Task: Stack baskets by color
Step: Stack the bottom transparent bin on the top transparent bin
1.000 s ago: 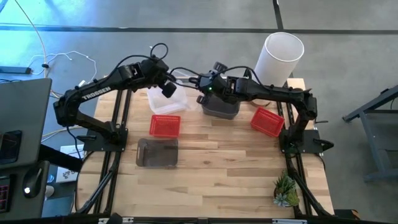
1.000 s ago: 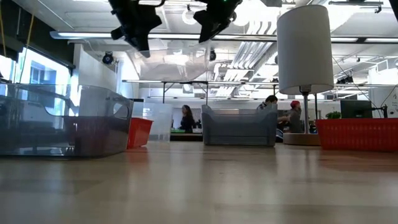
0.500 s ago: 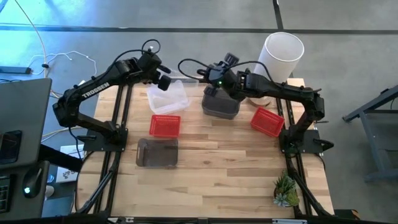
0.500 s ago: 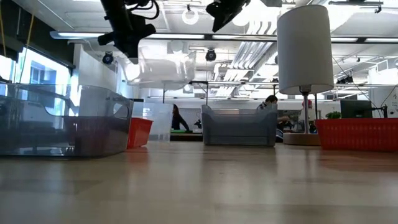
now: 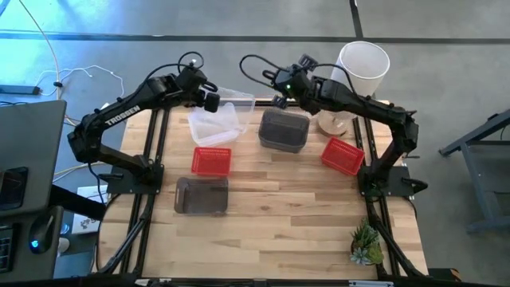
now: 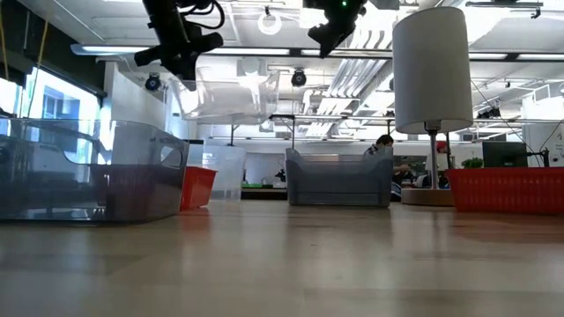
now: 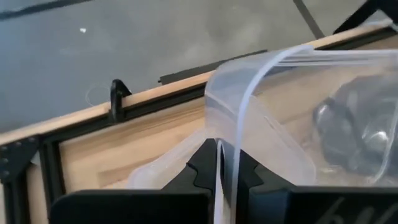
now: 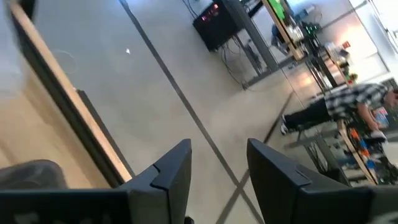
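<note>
Left gripper (image 7: 219, 163): its fingertips are masked in the high view by the gripper's own body; in the low view the arm is cut off at 12 o'clock.
Lifted clear basket: in the left wrist view it runs out of the picture at 3 o'clock, and what lies behind its wall is blurred.
Right gripper (image 8: 219, 163): finger bases are cut off at 6 o'clock in its wrist view; in the low view only a dark tip shows at 12 o'clock.
Clear baskets on the table (image 5: 213, 126): how many are nested cannot be told.
Grey basket (image 5: 284, 129): the count in its stack is unclear.
Person (image 8: 339, 109): blurred, cut off at 3 o'clock.
White cylinder (image 6: 432, 66): top not cropped.
</note>
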